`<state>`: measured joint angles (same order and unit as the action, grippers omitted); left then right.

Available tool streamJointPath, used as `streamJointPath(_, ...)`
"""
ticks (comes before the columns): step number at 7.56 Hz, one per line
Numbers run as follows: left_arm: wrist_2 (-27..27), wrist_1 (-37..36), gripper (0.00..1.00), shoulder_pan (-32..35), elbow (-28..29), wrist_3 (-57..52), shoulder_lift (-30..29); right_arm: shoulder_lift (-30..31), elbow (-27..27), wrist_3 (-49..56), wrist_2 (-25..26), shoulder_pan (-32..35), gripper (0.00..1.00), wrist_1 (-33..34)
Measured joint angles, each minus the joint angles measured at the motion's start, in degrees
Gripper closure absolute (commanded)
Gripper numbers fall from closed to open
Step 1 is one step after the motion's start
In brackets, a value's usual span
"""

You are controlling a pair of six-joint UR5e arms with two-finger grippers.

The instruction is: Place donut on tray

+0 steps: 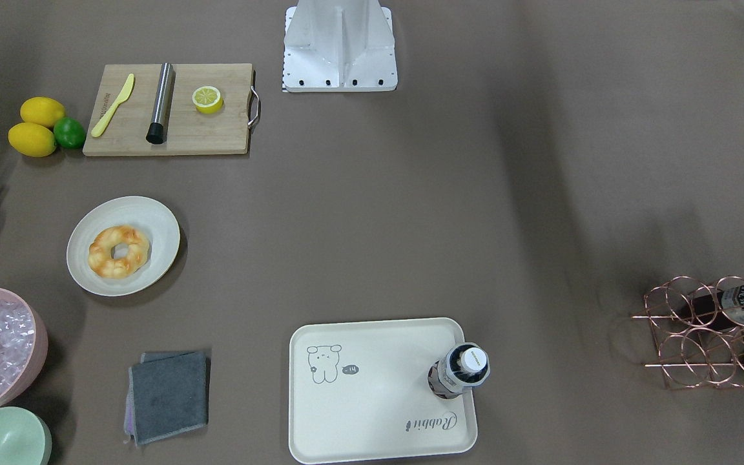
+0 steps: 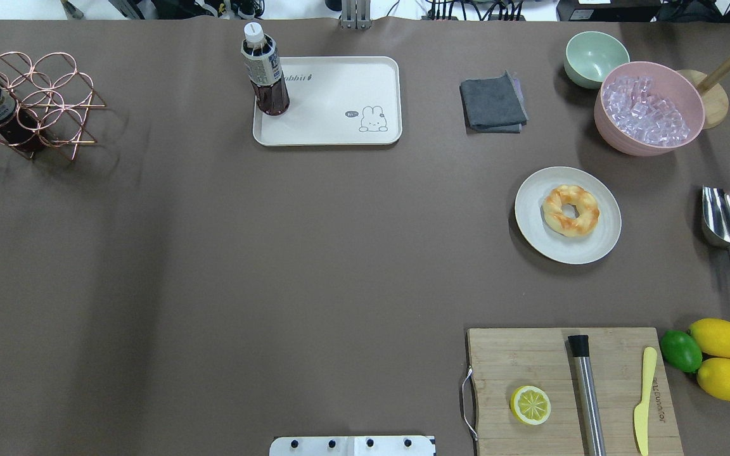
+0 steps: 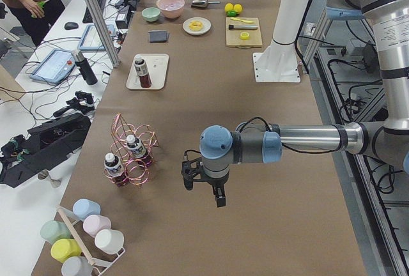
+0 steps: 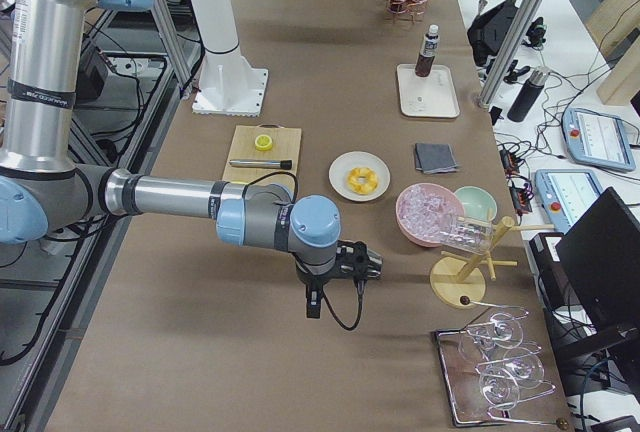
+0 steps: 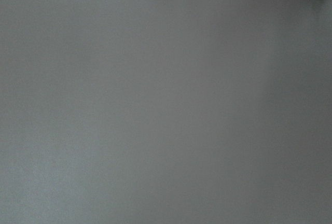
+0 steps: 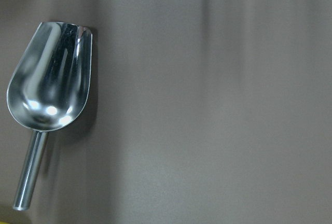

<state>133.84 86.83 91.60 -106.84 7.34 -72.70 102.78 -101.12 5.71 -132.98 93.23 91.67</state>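
- Overhead exterior shows the donut lying flat in the middle of a round off-white plate, not on the tray.
- Nothing is touching the donut; neither arm reaches over the plate.
- Beyond the plate from the robot, and toward its left, a folded grey cloth lies on the table.
- Further that same way, well apart from the plate, is the tray. A capped bottle stands upright on the tray end farthest from the plate.
- Just beyond the plate and to the robot's right sits a pink bowl full of ice, with a green bowl behind it.
- To the plate's right lies a metal scoop, also seen in the right wrist view.
- On the robot's side of the plate is a wooden cutting board carrying a halved lemon.
- From the side views, the left gripper and right gripper both hang above the table, far from the plate. I can't tell whether either pincer is open or closed.
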Motion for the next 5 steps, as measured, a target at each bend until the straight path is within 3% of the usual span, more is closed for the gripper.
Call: streamJointPath(5,0.17,-0.08,0.02,-0.02,-0.04,0.12,0.02,0.58,0.08,0.00,0.06,-0.03,0.00,-0.03)
